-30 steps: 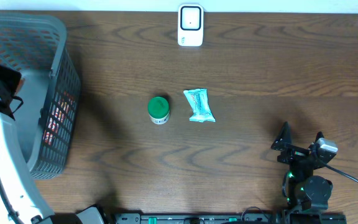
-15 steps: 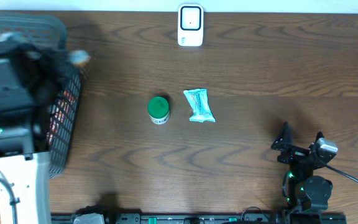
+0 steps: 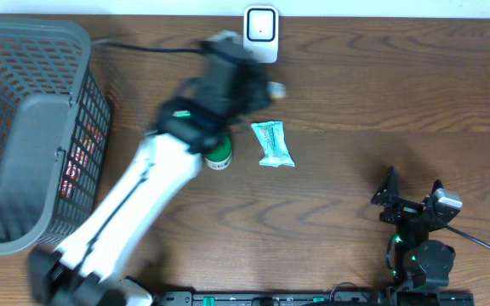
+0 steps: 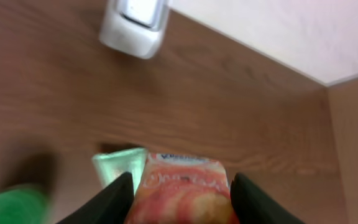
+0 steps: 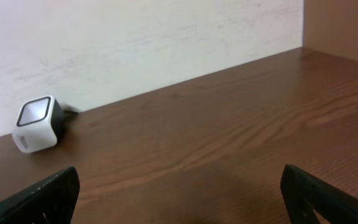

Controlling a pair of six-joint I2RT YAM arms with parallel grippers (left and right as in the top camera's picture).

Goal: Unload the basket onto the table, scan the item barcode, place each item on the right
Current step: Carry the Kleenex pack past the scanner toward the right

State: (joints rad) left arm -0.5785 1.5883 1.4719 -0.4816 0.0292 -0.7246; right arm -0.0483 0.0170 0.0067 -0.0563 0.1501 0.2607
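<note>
The item, a packet printed in orange and peach (image 4: 182, 202), is clamped between the two black fingers (image 4: 114, 199) of the left gripper (image 4: 182, 186). The jaws stand partly closed and press on both side edges of the packet. In the overhead view the left gripper (image 3: 266, 87) is blurred. It hangs above the wooden table (image 3: 381, 93), just in front of the white barcode scanner (image 3: 261, 34), which stands at the far edge against the wall. In the left wrist view the scanner (image 4: 135, 22) lies ahead of the packet and to the left, with bare table between them. Below the held packet lie a teal packet (image 3: 273, 144) and, just to its left, a green-capped container (image 3: 217, 150); the left arm partly covers the container. A grey mesh basket (image 3: 88, 127) stands at the left end of the table. The right gripper (image 3: 413, 189) is near the front right corner, well apart from everything else, its jaws spread wide with nothing between them. Its wrist camera sees the scanner (image 5: 37, 123) far off.
</note>
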